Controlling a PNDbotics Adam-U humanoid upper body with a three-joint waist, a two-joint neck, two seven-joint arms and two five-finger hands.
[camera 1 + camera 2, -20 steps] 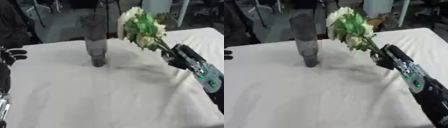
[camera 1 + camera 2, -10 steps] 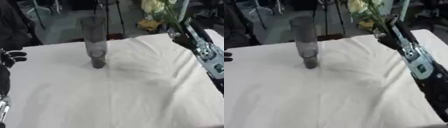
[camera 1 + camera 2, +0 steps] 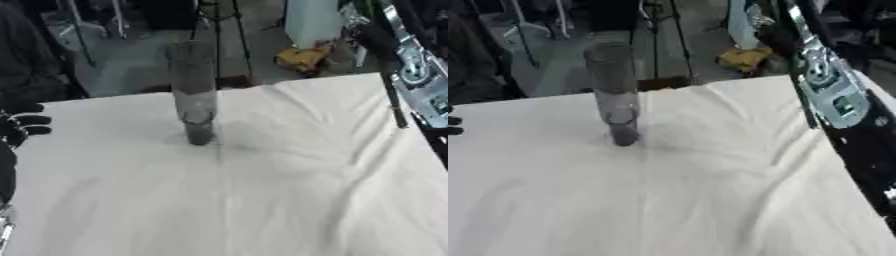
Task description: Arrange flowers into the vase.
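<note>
A tall, dark, see-through vase stands upright on the white cloth, left of centre and towards the far edge. My right arm rises steeply along the right side. Its hand is a dark shape at the top edge, high above and to the right of the vase. A thin dark flower stem hangs down from the hand beside the forearm. The blossoms are above the picture, out of sight. My left hand rests at the left edge with its fingers stretched out, holding nothing.
The white cloth is rumpled and covers the whole table. Behind the far edge are a tripod's legs, a yellow object on the floor and a dark-clothed person at the far left.
My right arm has swung up and to the right, lifting the flower bunch out of the top of the picture. The vase and my left hand have stayed in place.
</note>
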